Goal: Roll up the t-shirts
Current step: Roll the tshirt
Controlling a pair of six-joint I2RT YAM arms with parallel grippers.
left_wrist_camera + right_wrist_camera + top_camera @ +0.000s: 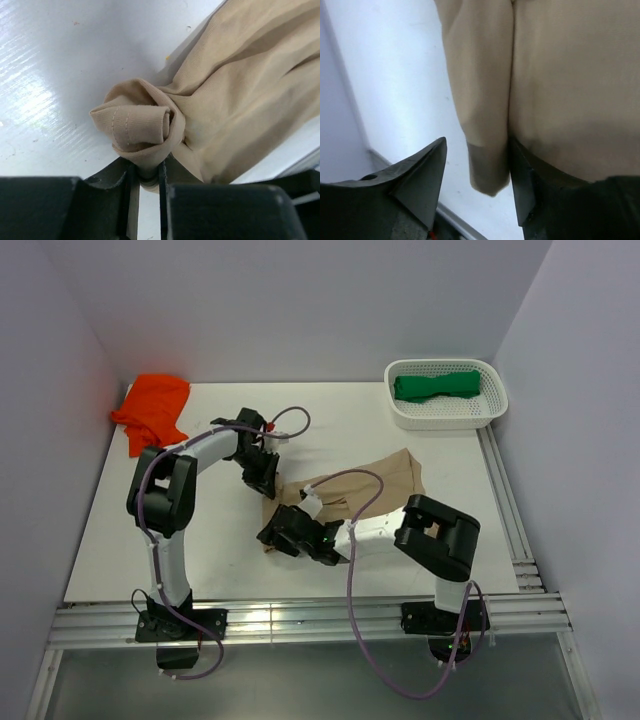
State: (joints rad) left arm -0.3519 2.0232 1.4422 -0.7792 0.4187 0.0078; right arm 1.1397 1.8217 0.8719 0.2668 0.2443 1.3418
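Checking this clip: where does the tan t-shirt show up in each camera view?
Top external: tan t-shirt in the middle of the white table.
Left wrist: its rolled corner at centre, cloth filling the right, pinched by the left gripper at the bottom edge.
Right wrist: fills top and right; a fold hangs inside the open right gripper.
Shared landmark: the white table.

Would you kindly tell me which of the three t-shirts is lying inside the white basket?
The green t-shirt: it alone lies in the basket at far right. The orange t-shirt and the tan t-shirt lie on the table.
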